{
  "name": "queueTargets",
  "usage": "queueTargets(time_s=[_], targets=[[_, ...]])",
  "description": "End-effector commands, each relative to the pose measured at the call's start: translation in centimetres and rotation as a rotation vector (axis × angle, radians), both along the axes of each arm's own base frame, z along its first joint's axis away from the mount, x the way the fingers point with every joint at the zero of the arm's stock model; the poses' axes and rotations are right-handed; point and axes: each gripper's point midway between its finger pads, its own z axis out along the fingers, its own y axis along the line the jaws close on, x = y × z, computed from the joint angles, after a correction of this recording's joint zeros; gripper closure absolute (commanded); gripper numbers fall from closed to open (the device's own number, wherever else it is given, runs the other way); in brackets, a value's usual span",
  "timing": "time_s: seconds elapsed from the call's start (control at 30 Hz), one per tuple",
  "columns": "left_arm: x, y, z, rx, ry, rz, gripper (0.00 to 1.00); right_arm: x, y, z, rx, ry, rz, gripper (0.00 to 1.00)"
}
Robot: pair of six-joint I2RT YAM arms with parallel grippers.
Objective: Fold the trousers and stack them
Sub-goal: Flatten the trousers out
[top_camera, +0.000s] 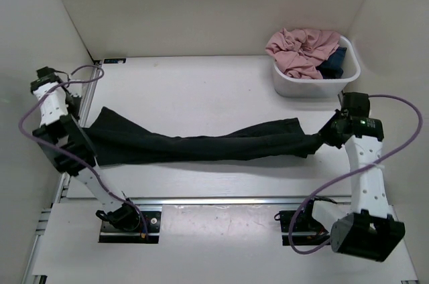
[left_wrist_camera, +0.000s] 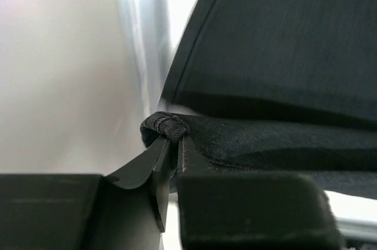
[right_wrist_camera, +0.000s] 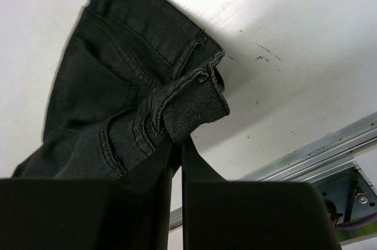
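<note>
Bright, even light — soft shadows, left-wrist background blurred behind trousers (left_wrist_camera: 283, 55).

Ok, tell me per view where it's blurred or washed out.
Top external: sharp, evenly lit, trousers casting faint shadow. Left wrist: background washed out and blurred, cloth by the left gripper in focus. Right wrist: seams crisp, right gripper dark.

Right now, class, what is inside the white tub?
A crumpled pink garment fills most of the tub, with a dark blue garment tucked at its right side. The tub's floor, and anything beneath the clothes, is covered.
</note>
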Motion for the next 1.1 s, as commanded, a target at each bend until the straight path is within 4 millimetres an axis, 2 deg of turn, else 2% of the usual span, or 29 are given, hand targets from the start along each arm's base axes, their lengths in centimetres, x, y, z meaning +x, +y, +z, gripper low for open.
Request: queueTargets(time_s=[0.0, 0.03, 0.07, 0.1, 0.17, 0.2, 0.23, 0.27, 0.3, 0.33, 0.37, 0.43, 0.47, 0.5, 0.57, 0.6, 0.63, 0.73, 0.87, 1.07], targets=[[5.5, -0.3, -1.1, 0.013, -0.045, 0.022, 0.77, 2.8, -0.4, -1.3, 0.02, -0.04, -0.024, 1.0], [7.8, -0.5, 0.0, 0.023, -0.095, 0.031, 0.77, 3.0, -0.2, -2.2, 0.038, -0.014, -0.029, 1.0], [8.9, -0.6, -1.4, 0.008, -0.08, 0.034, 0.76, 3.3, -0.3, -2.4, 0.039, -0.012, -0.029, 1.0], [9.6, -0.8, -1.3, 0.007, -0.091, 0.037, 0.7, 3.4, -0.1, -2.6, 0.051, -0.003, -0.023, 1.0], [10.4, -1.4, -0.7, 0.018, -0.105, 0.028, 0.61, 3.2, 0.1, -3.2, 0.062, 0.017, -0.018, 1.0], [10.2, -1.3, -0.2, 0.03, -0.113, 0.042, 0.51, 3.2, 0.1, -3.2, 0.062, 0.017, -0.018, 1.0], [10.1, -1.3, 0.0, 0.034, -0.122, 0.042, 0.45, 3.2, 0.1, -3.3, 0.057, 0.018, -0.011, 1.0], [8.9, -1.7, 0.5, 0.04, -0.116, 0.045, 0.39, 3.2, 0.1, -3.3, 0.057, 0.018, -0.011, 1.0], [8.3, -1.2, 0.9, 0.052, -0.126, 0.048, 0.33, 3.2, 0.1, -3.0, 0.055, 0.008, -0.01, 1.0], [7.3, -1.1, 1.2, 0.059, -0.121, 0.061, 0.31, 3.2, 0.1, -3.0, 0.048, 0.009, 0.0, 1.0], [6.3, 0.1, 1.8, 0.078, -0.144, 0.083, 0.25, 3.1, -0.1, -2.8, 0.039, 0.001, -0.005, 1.0], [3.4, 0.1, 2.9, 0.075, -0.171, 0.104, 0.25, 2.6, 0.0, -3.1, 0.036, 0.013, 0.003, 1.0], [1.8, 1.0, 3.1, 0.076, -0.18, 0.132, 0.23, 2.6, 0.0, -3.1, 0.036, 0.013, 0.003, 1.0], [-0.1, 0.8, 2.9, 0.083, -0.181, 0.144, 0.23, 2.5, 0.0, -2.8, 0.034, 0.002, 0.003, 1.0], [-2.4, 0.4, 1.5, 0.073, -0.157, 0.147, 0.23, 2.1, 0.0, -3.7, 0.038, 0.025, 0.002, 1.0], [-3.6, 0.4, 0.5, 0.07, -0.135, 0.148, 0.23, 2.1, 0.1, -3.4, 0.036, 0.014, 0.003, 1.0], [-5.6, -0.7, -2.2, 0.032, -0.076, 0.158, 0.23, 1.9, 0.1, -3.8, 0.038, 0.025, 0.002, 1.0], [-7.4, -1.2, -5.4, -0.014, -0.052, 0.176, 0.23, 1.9, 0.1, -4.0, 0.038, 0.025, 0.002, 1.0], [-7.8, 0.0, -6.8, 0.0, -0.08, 0.225, 0.2, 1.8, 0.1, -3.8, 0.032, 0.017, 0.01, 1.0], [-7.0, 0.6, -8.9, -0.13, -0.111, 0.322, 0.2, 1.0, -0.1, -4.5, 0.014, 0.028, 0.021, 1.0]])
